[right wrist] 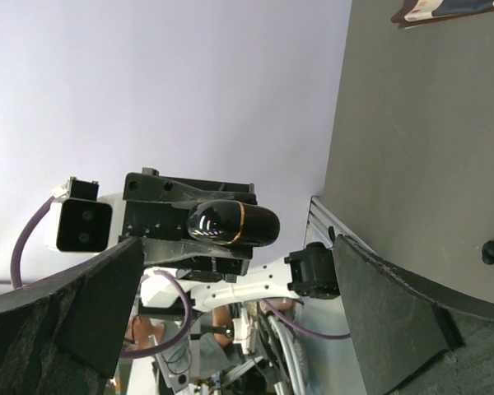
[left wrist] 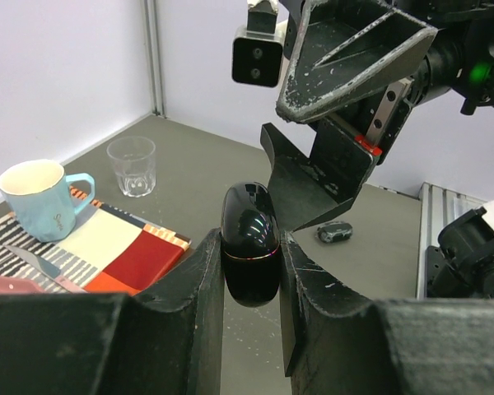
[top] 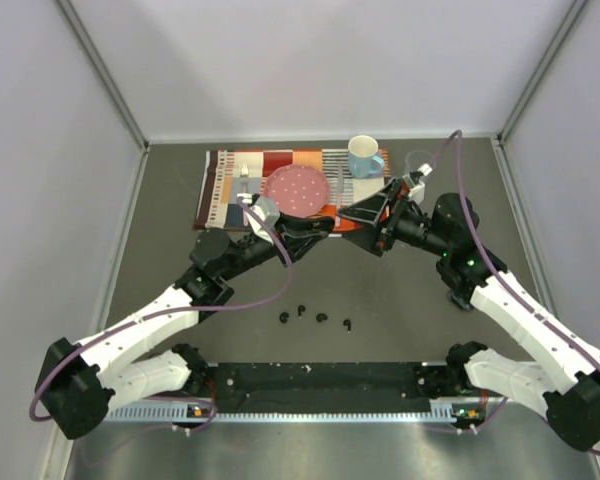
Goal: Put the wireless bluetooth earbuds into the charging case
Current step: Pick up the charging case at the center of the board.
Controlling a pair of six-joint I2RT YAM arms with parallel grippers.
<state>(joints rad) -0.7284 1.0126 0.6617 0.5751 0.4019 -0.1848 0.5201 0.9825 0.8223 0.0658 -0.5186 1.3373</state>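
A glossy black oval charging case (left wrist: 249, 222) with a thin seam ring is held above the table, and my left gripper (left wrist: 249, 247) is shut on its lower half. Its lid looks closed. In the top view the left gripper (top: 323, 226) is raised near the mat's front edge. My right gripper (top: 367, 228) faces it from the right, jaws wide open and empty. In the right wrist view the case (right wrist: 230, 224) lies just beyond the right gripper (right wrist: 239, 251), not between its fingers. Several tiny black earbuds (top: 301, 310) lie in a loose row on the grey table in front of the arms.
A patchwork mat (top: 230, 170) at the back carries a pink plate (top: 298, 187) and a pale blue mug (top: 363, 155). A clear glass (left wrist: 132, 164) stands beyond the mat. A small dark oval object (left wrist: 336, 232) lies on the table by the right forearm.
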